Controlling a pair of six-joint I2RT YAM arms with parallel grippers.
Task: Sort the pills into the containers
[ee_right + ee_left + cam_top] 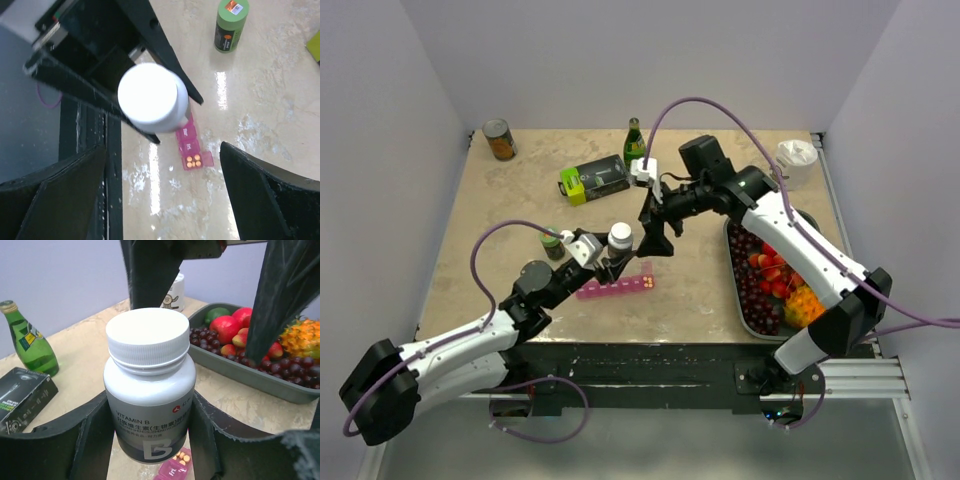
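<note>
The left pincer [150, 437] clamped on the vitamin bottle [149, 385], the right pincer [160, 192] spread open above it.
The left pincer gripped the white-capped vitamin bottle upright; the pink containers [616, 288] lay directly beneath that pincer's tips, the end compartment open with orange pills [194, 160] inside. The right pincer hung over the cap, jaws wide apart. The fruit tray [240, 371] sat beyond, to its right.
</note>
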